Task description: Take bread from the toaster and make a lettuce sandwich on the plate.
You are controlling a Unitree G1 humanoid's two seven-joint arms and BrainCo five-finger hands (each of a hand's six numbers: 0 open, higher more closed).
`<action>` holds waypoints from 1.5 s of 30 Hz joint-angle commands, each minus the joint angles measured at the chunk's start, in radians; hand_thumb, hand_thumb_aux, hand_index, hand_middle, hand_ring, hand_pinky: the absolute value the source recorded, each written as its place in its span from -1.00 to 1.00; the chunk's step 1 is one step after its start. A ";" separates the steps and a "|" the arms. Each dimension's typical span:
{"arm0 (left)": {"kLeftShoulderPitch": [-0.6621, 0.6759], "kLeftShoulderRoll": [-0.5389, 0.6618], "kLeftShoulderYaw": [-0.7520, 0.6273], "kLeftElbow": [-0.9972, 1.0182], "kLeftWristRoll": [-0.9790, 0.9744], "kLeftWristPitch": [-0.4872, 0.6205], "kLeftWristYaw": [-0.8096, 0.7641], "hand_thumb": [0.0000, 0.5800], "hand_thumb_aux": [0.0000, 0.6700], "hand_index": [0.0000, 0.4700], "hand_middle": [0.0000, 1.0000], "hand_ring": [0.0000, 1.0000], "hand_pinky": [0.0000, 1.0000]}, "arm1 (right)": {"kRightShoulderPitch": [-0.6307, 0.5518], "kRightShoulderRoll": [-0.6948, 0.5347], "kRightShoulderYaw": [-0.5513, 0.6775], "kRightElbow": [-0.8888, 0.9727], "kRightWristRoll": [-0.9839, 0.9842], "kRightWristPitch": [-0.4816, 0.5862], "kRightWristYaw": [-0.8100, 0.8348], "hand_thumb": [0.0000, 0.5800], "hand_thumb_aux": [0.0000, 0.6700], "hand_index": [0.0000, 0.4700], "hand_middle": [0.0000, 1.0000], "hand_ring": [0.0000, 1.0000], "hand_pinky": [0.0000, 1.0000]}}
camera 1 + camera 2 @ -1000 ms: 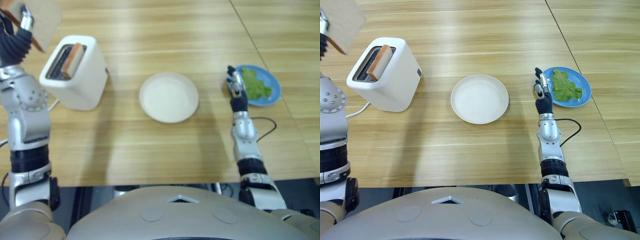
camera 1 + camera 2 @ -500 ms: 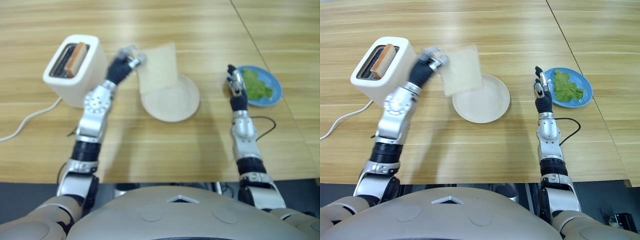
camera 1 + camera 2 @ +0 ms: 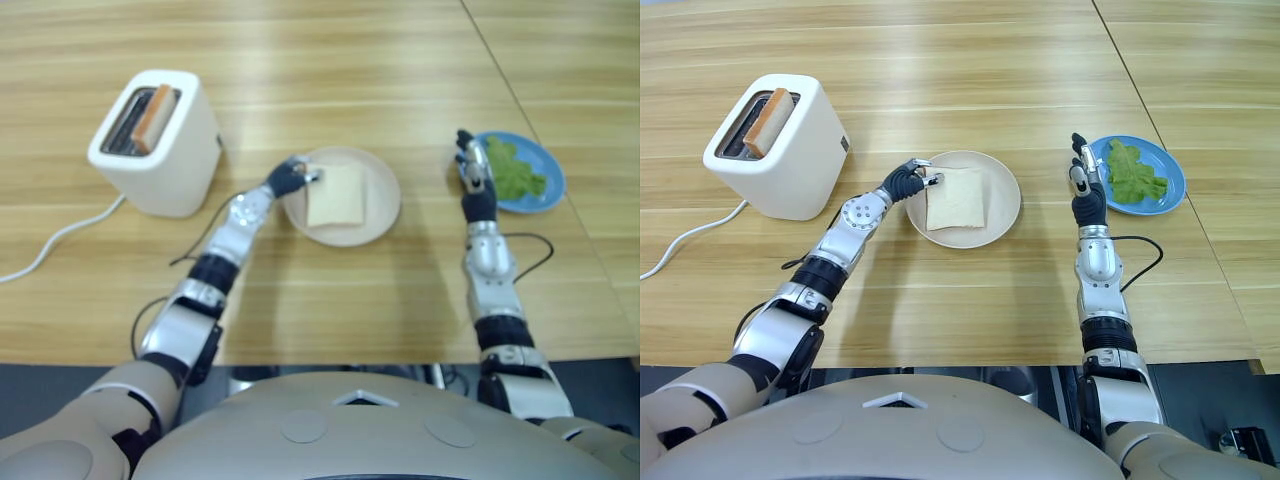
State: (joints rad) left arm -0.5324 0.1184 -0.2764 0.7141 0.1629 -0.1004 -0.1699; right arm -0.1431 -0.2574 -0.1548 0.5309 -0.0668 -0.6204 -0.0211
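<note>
White bread: one slice lies flat on the plate, within the rim and left of centre. That is the right place for the bottom layer of the sandwich.

Left hand sits at the plate's left rim, touching the slice's far left corner. Cannot tell whether it has hold of the slice or merely rests against it. It stays low at the edge, probably so the bread settles flat rather than drops.

Toaster stands well to the left, clear of the arm. Second slice stands upright in a slot, top edge proud and easy to pinch. Judged reserved for the top layer.

Lettuce lies on the blue dish, well right of the plate.

Right hand is upright just beside the dish's left edge, extended and empty. Judged parked there for a short reach to the lettuce.

Progress: first bread placed; lettuce and top slice not yet on.
</note>
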 commanded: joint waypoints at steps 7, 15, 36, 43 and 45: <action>-0.039 -0.011 -0.045 0.094 0.096 -0.063 0.007 1.00 0.91 0.87 1.00 1.00 1.00 | 0.018 -0.006 0.004 -0.024 -0.001 0.017 0.010 -1.00 -1.00 -1.00 -1.00 -1.00 -1.00; -0.007 0.057 -0.076 0.019 0.222 -0.017 0.080 -1.00 -1.00 -1.00 -1.00 -1.00 -1.00 | 0.084 -0.103 -0.004 -0.210 -0.142 0.016 -0.024 -1.00 -1.00 -1.00 -1.00 -1.00 -1.00; 0.210 0.103 -0.011 -0.614 0.298 0.290 0.049 -1.00 -1.00 -1.00 -1.00 -1.00 -1.00 | -0.494 -0.620 0.517 0.739 -0.996 0.387 -0.382 -1.00 -1.00 -1.00 -1.00 -1.00 -1.00; 0.215 0.109 -0.010 -0.619 0.300 0.295 0.039 -1.00 -1.00 -1.00 -1.00 -1.00 -1.00 | -0.545 -0.548 0.635 0.824 -0.979 0.430 -0.315 -1.00 -1.00 -1.00 -1.00 -1.00 -1.00; 0.216 0.112 -0.013 -0.619 0.308 0.300 0.041 -1.00 -1.00 -1.00 -1.00 -1.00 -1.00 | -0.552 -0.538 0.653 0.833 -0.970 0.440 -0.294 -1.00 -1.00 -1.00 -1.00 -1.00 -1.00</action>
State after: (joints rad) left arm -0.3262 0.2218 -0.2837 0.0885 0.4638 0.1864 -0.1202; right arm -0.6892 -0.8056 0.4797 1.3447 -1.0486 -0.1889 -0.3430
